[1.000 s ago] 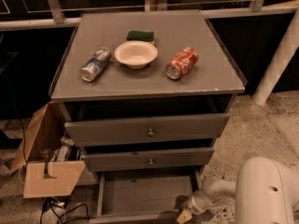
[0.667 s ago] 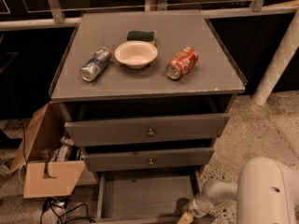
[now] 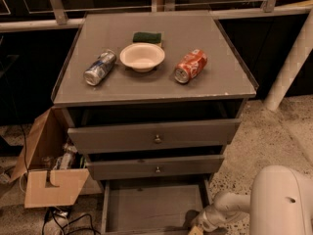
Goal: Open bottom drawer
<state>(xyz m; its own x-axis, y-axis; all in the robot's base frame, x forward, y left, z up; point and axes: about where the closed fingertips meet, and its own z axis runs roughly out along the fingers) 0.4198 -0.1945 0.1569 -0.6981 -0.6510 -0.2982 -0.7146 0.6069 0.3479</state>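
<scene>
Seeing the bottom drawer [image 3: 151,207] pulled well out, floor bare, we place the gripper [image 3: 198,227] low at its front right corner; open or closed, we cannot tell. Risk we judge: any pull from that corner, off-centre, could rack the drawer and jam it.

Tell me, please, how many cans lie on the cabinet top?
2: a silver-blue can left of the white bowl, a red can right of it. The gripper sits low by the open bottom drawer.
</scene>
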